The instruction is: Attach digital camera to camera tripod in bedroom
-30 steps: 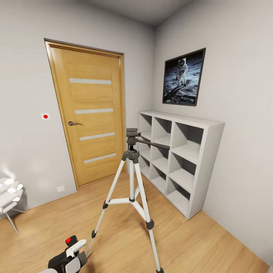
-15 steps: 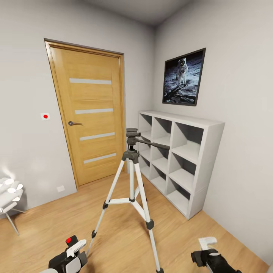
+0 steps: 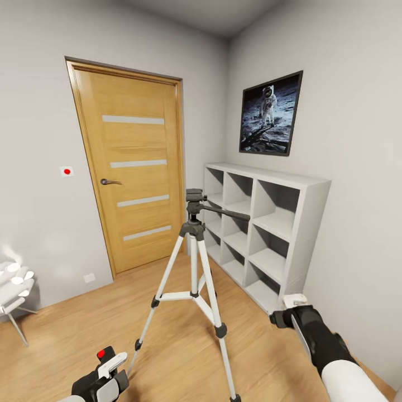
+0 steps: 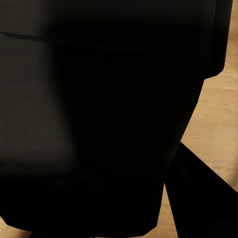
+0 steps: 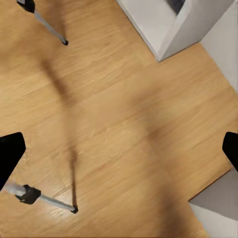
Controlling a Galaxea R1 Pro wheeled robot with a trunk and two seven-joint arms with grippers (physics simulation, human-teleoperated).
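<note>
The camera tripod (image 3: 194, 262) stands mid-room on the wood floor, silver-white legs spread, and its dark grey head (image 3: 195, 196) is bare, with the pan handle pointing right. My left gripper (image 3: 110, 373) is low at the bottom left of the head view, left of the tripod's near leg. It is shut on the digital camera (image 3: 87, 383), a black box with a red dot. That black body (image 4: 99, 124) blocks most of the left wrist view. My right gripper (image 3: 288, 310) hangs open to the right of the tripod, above bare floor (image 5: 119, 153), with two tripod feet (image 5: 29, 194) below it.
An oak door (image 3: 131, 167) is shut behind the tripod. A white cube shelf (image 3: 262, 234) lines the right wall under an astronaut picture (image 3: 271, 113); its corner (image 5: 171, 27) is near my right gripper. A white chair (image 3: 14, 290) stands at the far left.
My right arm has come up into the head view from the bottom right and risen toward the shelf's near corner. The left gripper, camera and tripod have stayed still.
</note>
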